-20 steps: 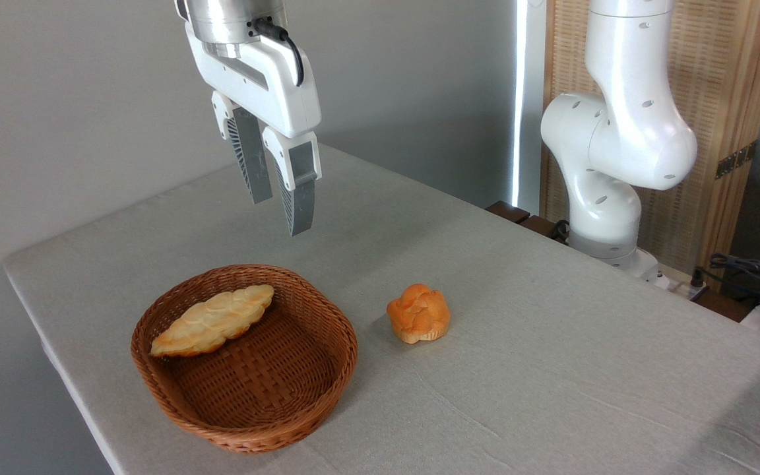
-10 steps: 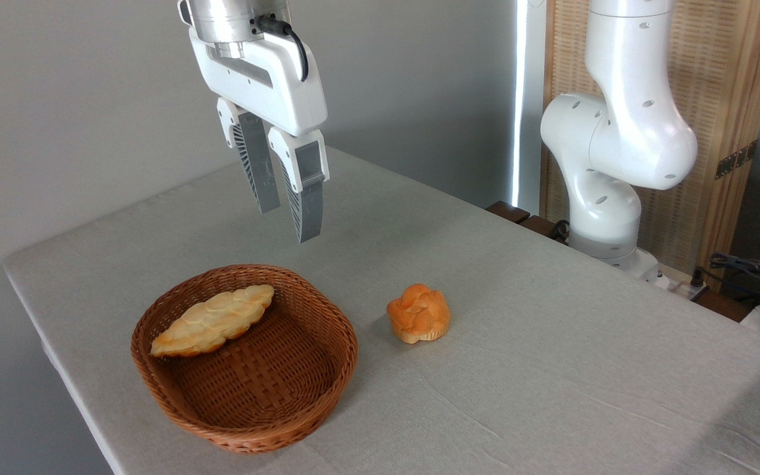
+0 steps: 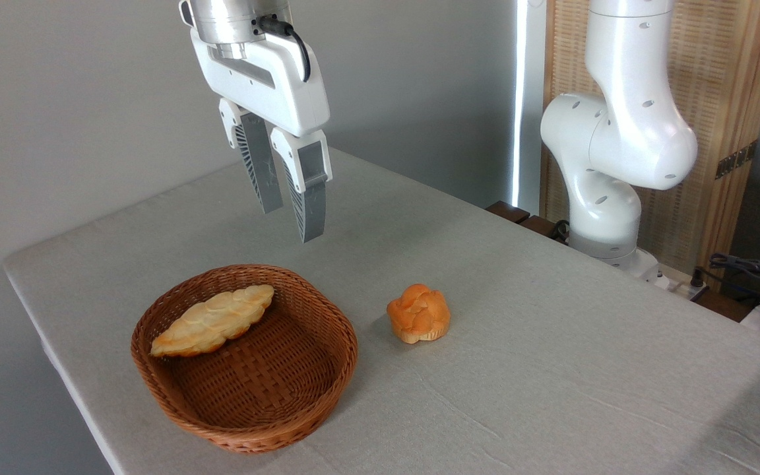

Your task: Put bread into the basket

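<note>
bread [image 3: 212,319] is lying in the basket [image 3: 327,379], leaning on the far left wall. gripper [image 3: 293,225] hangs above, fingers wide apart and holding nothing. orange bun [image 3: 419,313] sits beside the basket.

The arm [image 3: 617,132] is glossy white with rounded, bulbous joint housings dotted by small dark oval screw recesses and a grey band near its base. The gripper [image 3: 291,223] has a boxy white body under a silver metal flange, a black cable looping over it, and two grey ribbed fingers [image 3: 311,204] in white mounts.
</note>
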Controlling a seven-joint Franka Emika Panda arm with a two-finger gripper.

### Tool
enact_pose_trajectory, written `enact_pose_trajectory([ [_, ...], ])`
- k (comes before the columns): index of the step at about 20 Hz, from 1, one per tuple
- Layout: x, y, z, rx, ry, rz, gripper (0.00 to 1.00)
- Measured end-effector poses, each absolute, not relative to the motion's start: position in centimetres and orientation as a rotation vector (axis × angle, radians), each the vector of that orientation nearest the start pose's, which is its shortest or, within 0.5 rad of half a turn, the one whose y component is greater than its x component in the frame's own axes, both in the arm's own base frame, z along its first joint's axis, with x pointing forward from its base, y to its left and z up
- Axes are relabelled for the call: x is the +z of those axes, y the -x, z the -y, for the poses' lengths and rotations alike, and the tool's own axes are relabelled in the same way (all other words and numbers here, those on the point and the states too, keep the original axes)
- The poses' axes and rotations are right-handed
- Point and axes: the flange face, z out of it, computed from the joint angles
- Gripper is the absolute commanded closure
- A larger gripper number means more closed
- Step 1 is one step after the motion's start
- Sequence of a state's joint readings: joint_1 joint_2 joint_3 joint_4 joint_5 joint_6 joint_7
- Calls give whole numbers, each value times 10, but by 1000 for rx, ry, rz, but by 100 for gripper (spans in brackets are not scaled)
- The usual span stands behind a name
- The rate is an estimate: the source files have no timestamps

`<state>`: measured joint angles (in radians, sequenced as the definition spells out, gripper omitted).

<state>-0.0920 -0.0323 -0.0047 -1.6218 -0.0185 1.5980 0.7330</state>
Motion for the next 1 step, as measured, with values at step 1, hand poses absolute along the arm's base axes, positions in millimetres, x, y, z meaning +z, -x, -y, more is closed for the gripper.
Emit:
enact_pose_trajectory([
  [1,621,-544,54,-21,2890,-1270,0],
])
